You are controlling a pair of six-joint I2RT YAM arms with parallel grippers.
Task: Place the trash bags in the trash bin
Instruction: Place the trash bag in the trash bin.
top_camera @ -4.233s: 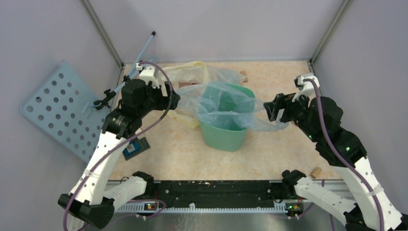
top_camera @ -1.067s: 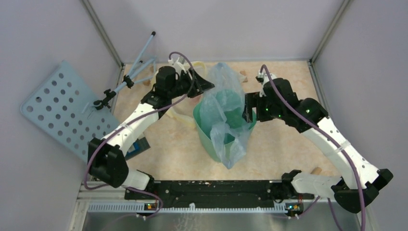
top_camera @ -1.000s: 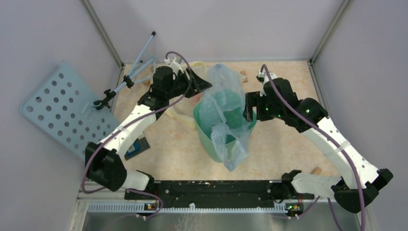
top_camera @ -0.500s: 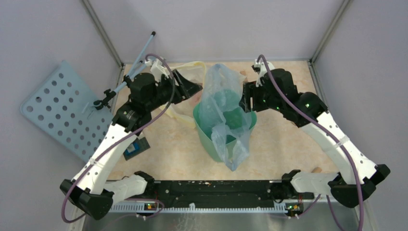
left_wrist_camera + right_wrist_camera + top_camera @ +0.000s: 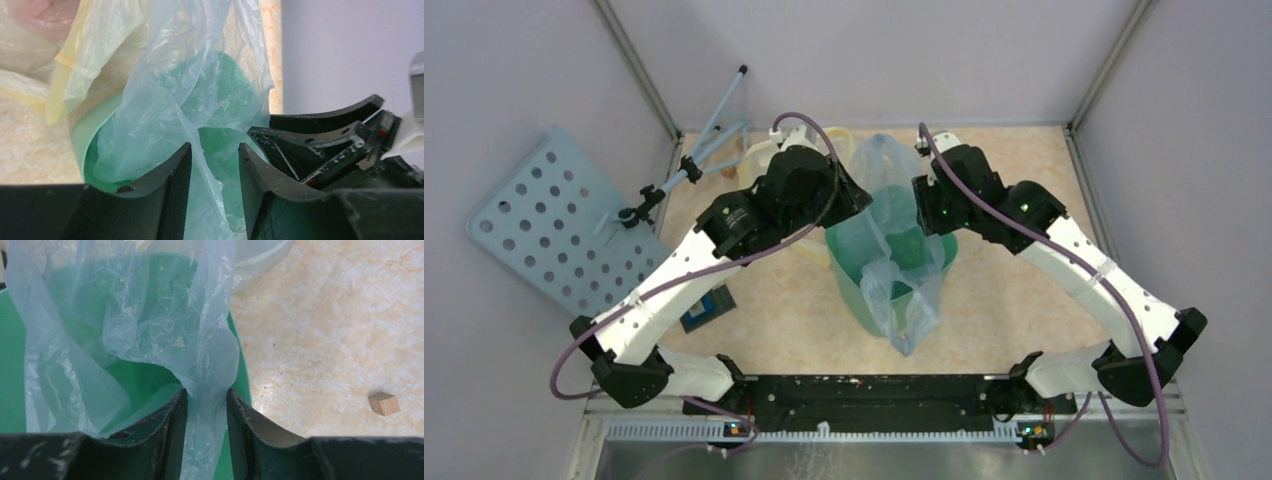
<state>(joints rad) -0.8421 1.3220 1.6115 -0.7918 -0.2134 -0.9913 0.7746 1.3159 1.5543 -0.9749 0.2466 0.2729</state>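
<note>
Film of trash bags point(image 5: 904, 300): limp, slippery, near weightless, probably best gripped at bunched folds; one strand loose between closing right fingers point(image 5: 165, 440), loose ply between half-spread left fingers point(image 5: 170, 200) over trash bin point(image 5: 850, 287).

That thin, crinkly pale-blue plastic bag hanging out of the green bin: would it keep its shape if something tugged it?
Probably not: the thin, see-through pale-blue plastic bag droops in folds over the rim of the mint-green plastic bin, so it looks floppy. Hanging loose between the right gripper's closing fingers, it likely squashes easily and could slip.
</note>
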